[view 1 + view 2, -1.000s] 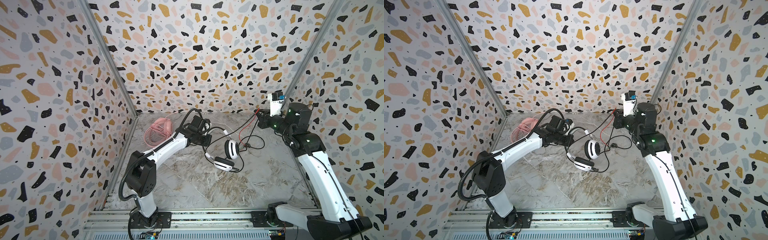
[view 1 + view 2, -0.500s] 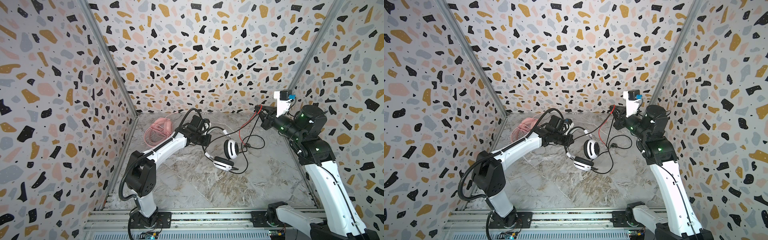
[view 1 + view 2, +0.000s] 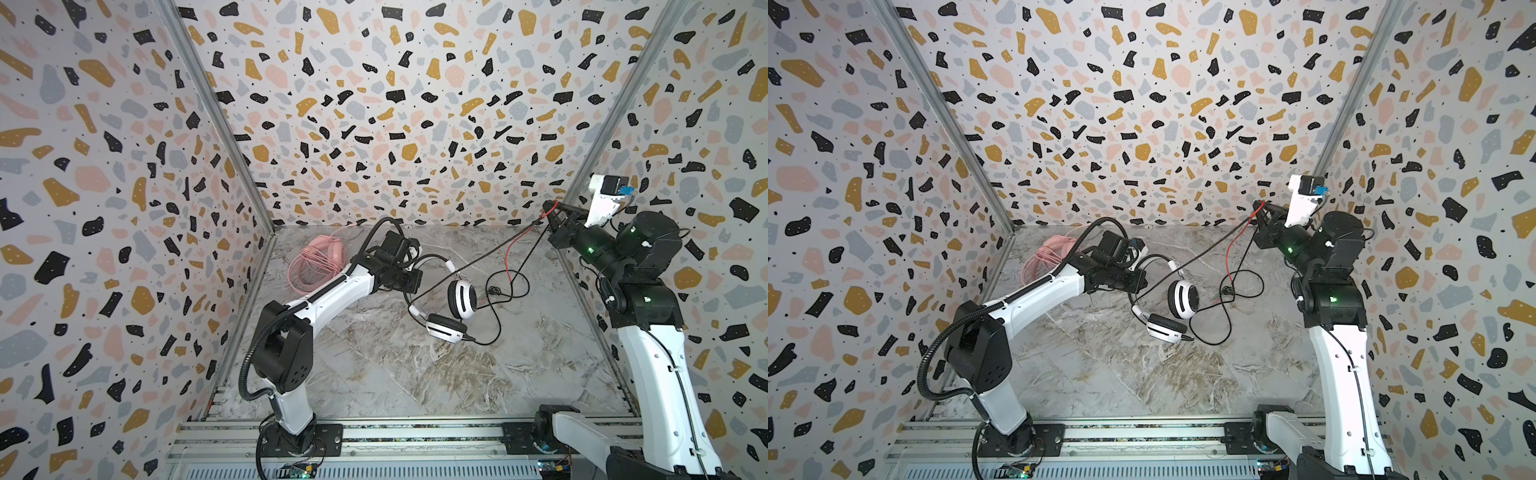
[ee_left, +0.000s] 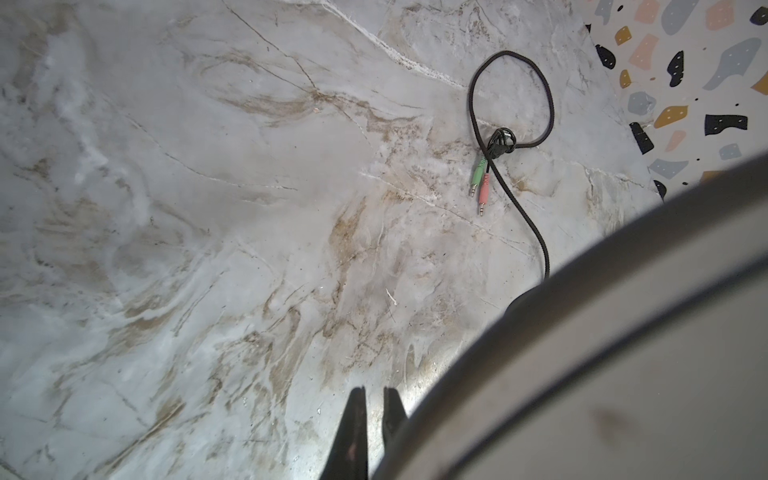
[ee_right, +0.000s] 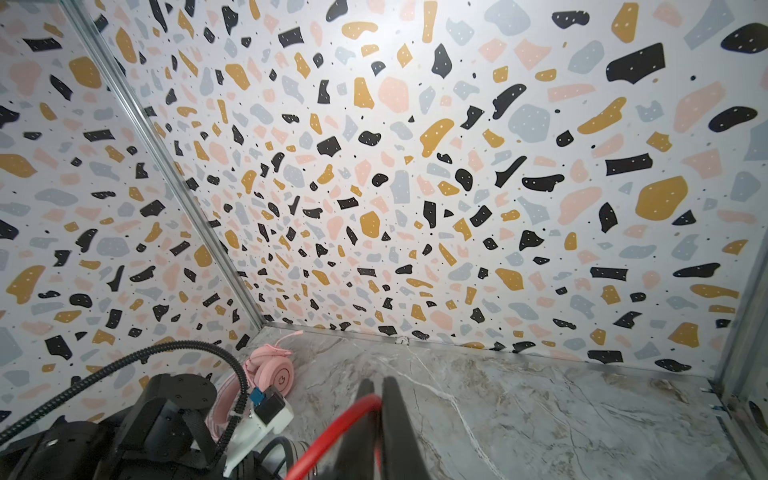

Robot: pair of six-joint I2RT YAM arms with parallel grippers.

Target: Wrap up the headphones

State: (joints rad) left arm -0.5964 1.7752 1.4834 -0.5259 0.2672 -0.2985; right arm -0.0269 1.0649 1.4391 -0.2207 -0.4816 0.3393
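At the far left of the surface (image 3: pixel 415 374), the pink headset (image 3: pixel 318 259) is lying coiled. Centrally, the left tool (image 4: pixel 374 392), jaws together, is pressing beside the white-and-black headset (image 3: pixel 461 299); any grip is unclear. Rightward, the right tool (image 5: pixel 376 382) is clamping the red cord (image 5: pixel 332 428) aloft; winding likely calls for even tension. No writing is legible.

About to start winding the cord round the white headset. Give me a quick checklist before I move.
1. Grip on cord: ok, right gripper shut on red cord, lifted.
2. Tension: ok, black cord runs taut to white headset.
3. Anchor: cannot tell; left gripper shut, headband beside it, contact hidden.
4. Loose end: not ok, plugs lie on the table by a knot.
5. Clearance: ok, pink headphones in back left corner, cord coiled.
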